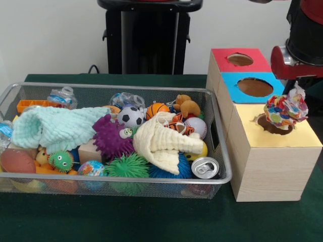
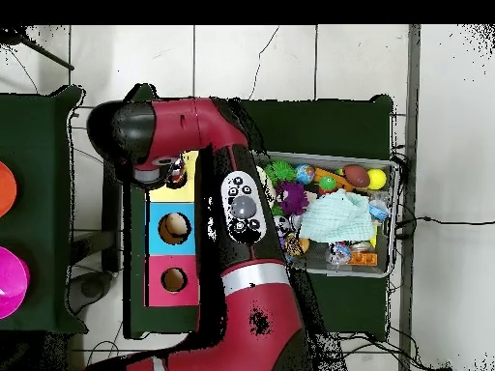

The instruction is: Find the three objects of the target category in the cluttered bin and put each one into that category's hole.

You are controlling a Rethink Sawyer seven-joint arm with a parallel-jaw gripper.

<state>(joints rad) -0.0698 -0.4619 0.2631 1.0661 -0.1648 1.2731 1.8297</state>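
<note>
A multicoloured crumpled plastic wrapper (image 1: 285, 110) hangs just over the round hole (image 1: 270, 126) in the yellow top of the pale wooden box (image 1: 298, 138). My gripper (image 1: 295, 98) comes down from the top right and is shut on the wrapper's top; its fingers are mostly buried in the plastic. In the overhead view the arm's head (image 2: 145, 145) covers the gripper and most of the yellow top (image 2: 198, 188). The wire-mesh bin (image 1: 116, 177) stands left of the boxes, full of toys. No other crumpled wrapper shows in it.
The blue-topped hole (image 1: 255, 86) and red-topped hole (image 1: 240, 59) lie behind the yellow one. The bin holds a mint cloth (image 1: 55, 128), a cream cloth (image 1: 161, 141), a purple spiky ball (image 1: 110, 137), a soda can (image 1: 205, 167) and small sport balls.
</note>
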